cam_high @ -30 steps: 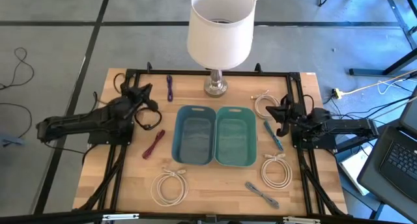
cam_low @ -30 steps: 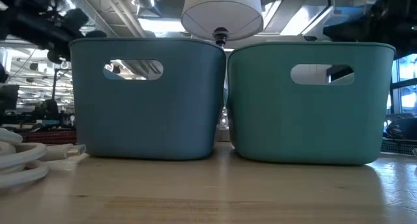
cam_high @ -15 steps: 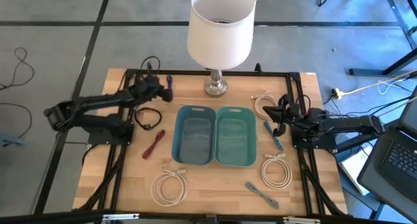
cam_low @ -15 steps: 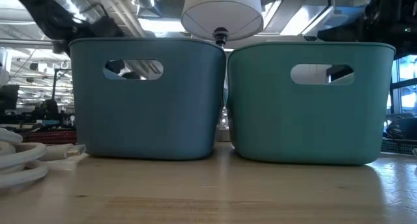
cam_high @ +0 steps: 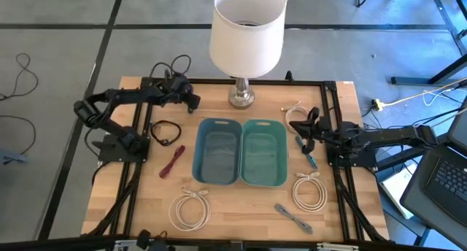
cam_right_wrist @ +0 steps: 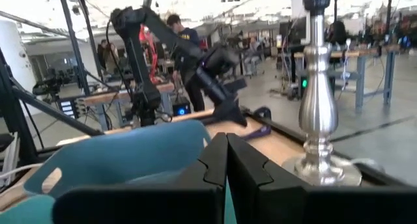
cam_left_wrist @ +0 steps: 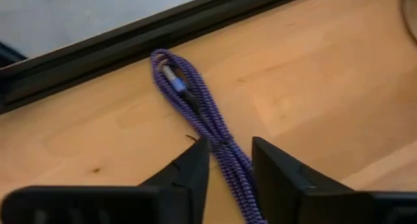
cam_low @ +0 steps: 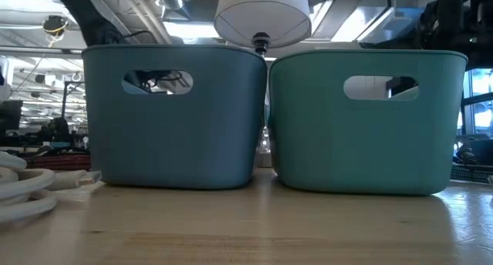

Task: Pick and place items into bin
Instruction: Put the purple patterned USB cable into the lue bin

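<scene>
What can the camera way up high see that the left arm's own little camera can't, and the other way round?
Only the high view shows the lamp, both bins, the white cables, and the right tool waiting beside the teal bin. Only the left wrist view shows the purple cable's braided weave and the left tool's fingers open on either side of it. Both show that cable on the wooden table.

The table (cam_high: 241, 207) is pale wood with a smooth, faintly sheened finish and visible grain. The purple cable (cam_left_wrist: 202, 113) at its 11 o'clock has a woven, braided cloth sheath (matt, slightly rough). Both bins (cam_low: 173, 115) look like matt moulded plastic. The lamp base (cam_right_wrist: 319, 107) is polished, mirror-bright metal.
</scene>
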`<state>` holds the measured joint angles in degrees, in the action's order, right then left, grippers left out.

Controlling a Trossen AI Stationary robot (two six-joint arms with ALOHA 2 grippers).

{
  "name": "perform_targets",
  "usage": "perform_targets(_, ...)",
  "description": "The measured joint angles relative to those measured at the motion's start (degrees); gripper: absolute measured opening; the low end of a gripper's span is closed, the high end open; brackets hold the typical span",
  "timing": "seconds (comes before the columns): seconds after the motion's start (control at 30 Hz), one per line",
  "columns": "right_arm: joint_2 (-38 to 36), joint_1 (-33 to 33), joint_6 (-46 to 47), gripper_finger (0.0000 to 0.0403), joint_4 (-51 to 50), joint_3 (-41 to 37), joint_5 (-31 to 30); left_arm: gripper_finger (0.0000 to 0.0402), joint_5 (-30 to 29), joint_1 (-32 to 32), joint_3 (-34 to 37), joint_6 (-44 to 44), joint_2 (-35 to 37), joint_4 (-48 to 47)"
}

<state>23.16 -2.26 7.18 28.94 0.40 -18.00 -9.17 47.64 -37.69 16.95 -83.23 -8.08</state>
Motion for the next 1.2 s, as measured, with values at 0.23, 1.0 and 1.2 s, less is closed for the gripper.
perform_targets(0.23,2.86,0.00,4.00,0.0010,0.68,0.00,0.02,0.0195,3.28,2.46,-1.52,7.48,-0.10,-2.87)
perform_targets(1.0,4.01,0.00,2.88,0.0010,5.15,0.00,0.08,0.0204,3.26,2.28,-3.94,9.72,-12.51,4.68)
perform_targets(1.2,5.78,0.00,6.22,0.0010,3.56,-0.01,2.16,0.0127,2.21,2.05,-3.92,6.63,-12.58,4.24)
